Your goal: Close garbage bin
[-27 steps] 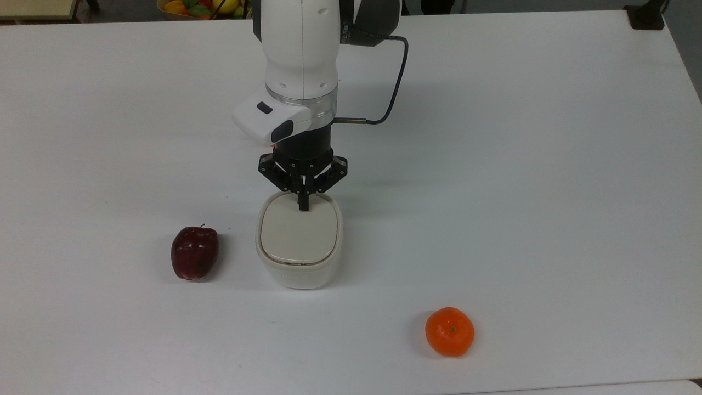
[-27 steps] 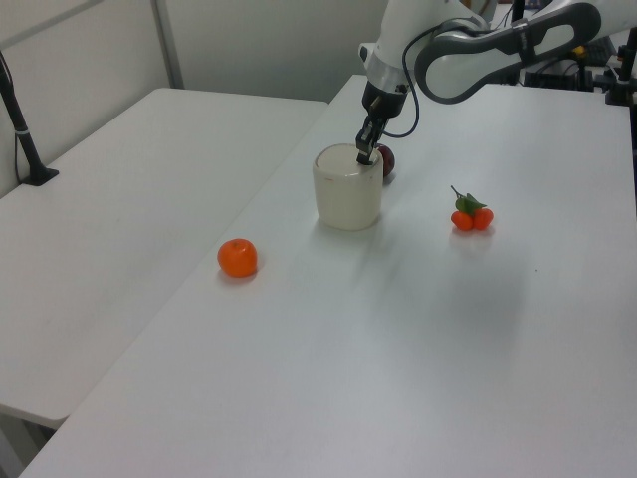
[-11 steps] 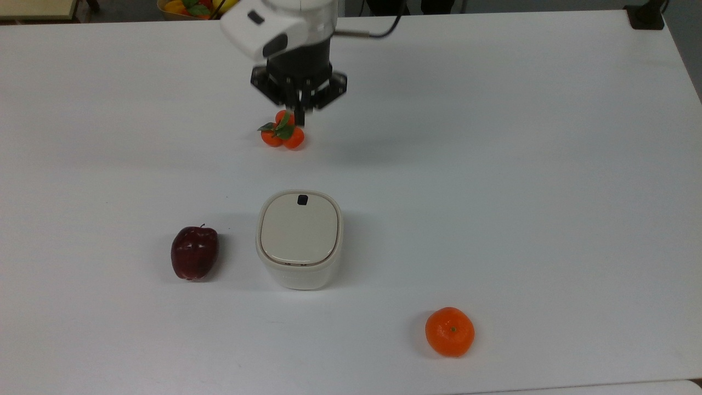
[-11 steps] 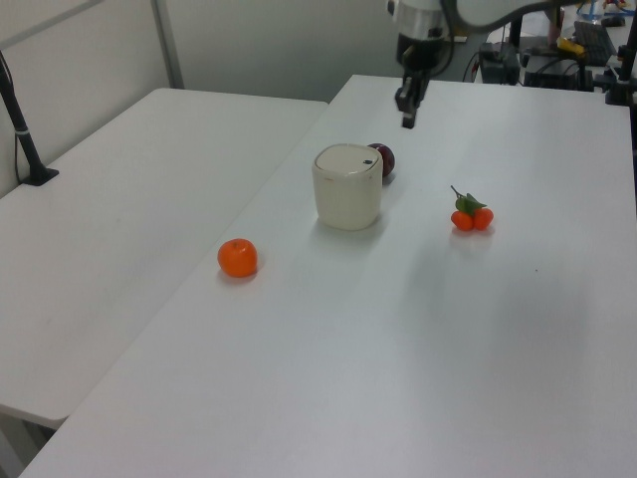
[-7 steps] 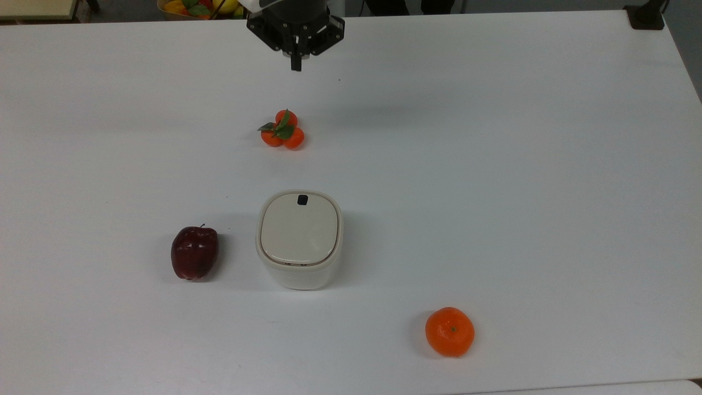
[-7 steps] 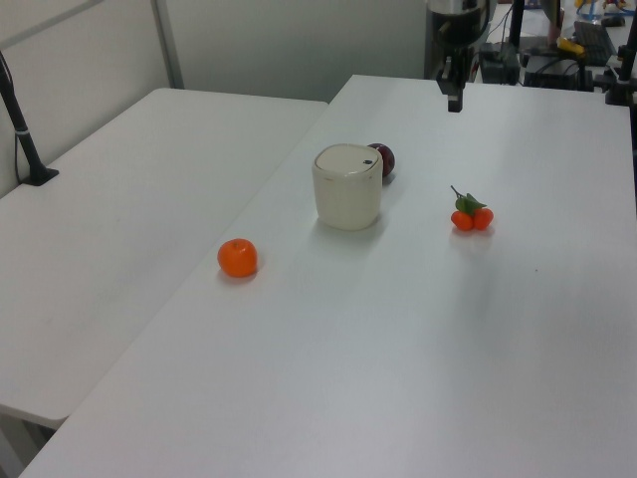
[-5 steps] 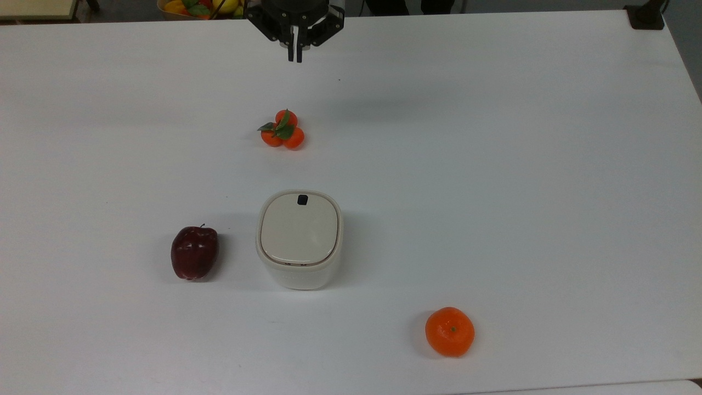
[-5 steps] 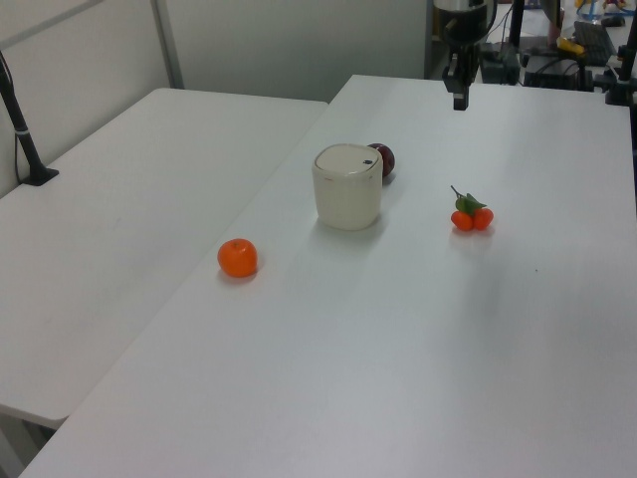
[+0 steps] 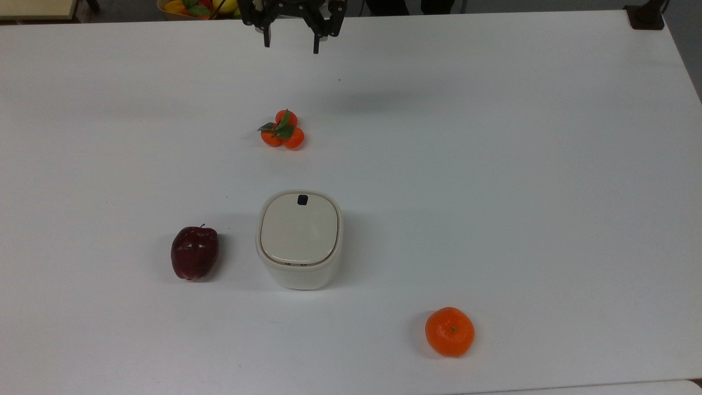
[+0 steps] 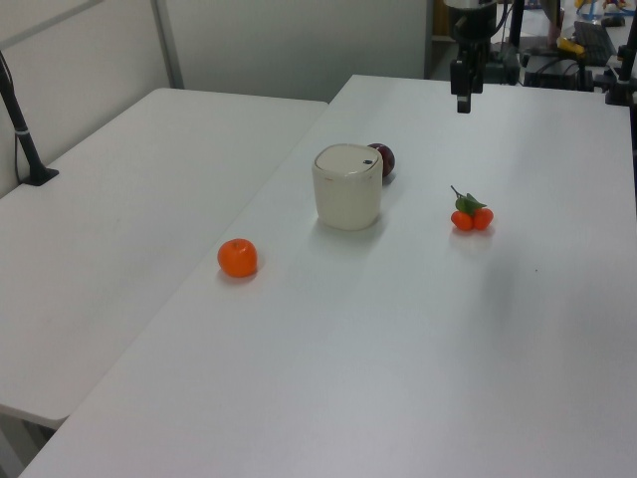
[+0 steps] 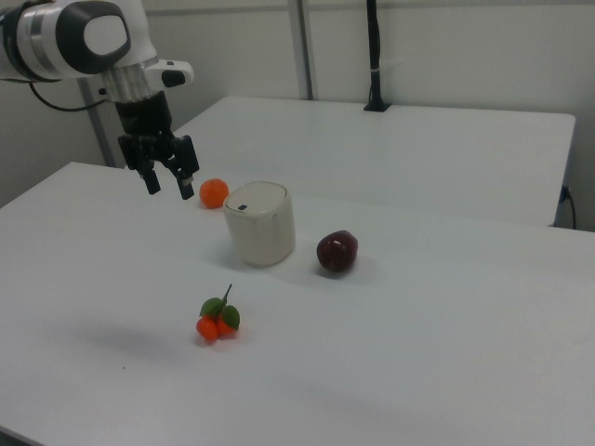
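The cream-white garbage bin [image 9: 299, 240] stands near the middle of the table, its beige lid lying flat and shut, with a small black button [image 9: 302, 199] at the lid's far edge. It also shows as the bin [image 10: 348, 186] in the left view and the bin [image 11: 260, 223] in the right view. My gripper [image 9: 290, 45] hangs high over the far side of the table, well away from the bin, its fingers spread open with nothing between them. The same gripper [image 11: 169, 181] appears at the right view's left and as the gripper [image 10: 464, 97] at the top of the left view.
A dark red apple [image 9: 194, 253] lies just beside the bin on the top view's left. A cluster of small oranges with leaves [image 9: 283, 130] lies between bin and gripper. A single orange [image 9: 449, 331] sits near the front edge. A fruit basket [image 9: 200, 6] stands beyond the table.
The gripper lifted off the bin's lid, rose and drew back to the table's far side. In the last half second its fingers opened. The bin's lid stayed down.
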You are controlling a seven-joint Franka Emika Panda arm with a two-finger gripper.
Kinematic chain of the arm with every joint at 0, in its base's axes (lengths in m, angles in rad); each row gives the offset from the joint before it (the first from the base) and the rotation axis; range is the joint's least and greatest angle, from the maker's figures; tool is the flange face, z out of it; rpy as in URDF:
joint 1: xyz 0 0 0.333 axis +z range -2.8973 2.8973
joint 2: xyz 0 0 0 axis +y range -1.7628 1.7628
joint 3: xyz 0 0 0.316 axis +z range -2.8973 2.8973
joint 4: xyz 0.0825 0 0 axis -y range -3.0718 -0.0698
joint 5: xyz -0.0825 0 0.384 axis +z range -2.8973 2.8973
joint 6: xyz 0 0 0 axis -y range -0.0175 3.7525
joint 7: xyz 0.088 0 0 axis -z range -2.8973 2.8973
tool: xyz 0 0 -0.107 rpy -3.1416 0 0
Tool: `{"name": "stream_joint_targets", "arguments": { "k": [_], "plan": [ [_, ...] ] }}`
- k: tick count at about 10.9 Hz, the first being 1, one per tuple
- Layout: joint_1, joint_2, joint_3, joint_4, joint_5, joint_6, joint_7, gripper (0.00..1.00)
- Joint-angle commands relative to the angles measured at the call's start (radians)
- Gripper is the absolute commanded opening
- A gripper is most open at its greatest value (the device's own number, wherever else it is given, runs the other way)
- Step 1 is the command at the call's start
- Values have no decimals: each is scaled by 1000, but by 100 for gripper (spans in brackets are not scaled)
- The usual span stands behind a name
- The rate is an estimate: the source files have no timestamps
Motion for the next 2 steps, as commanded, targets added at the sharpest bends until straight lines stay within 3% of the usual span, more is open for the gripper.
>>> {"name": "stream_joint_targets", "arguments": {
  "k": [1, 2],
  "plan": [
    [1, -41, -7, -41, -17, 8, 15, 100],
    [-1, -41, -7, -41, -15, 8, 15, 100]
  ]
}}
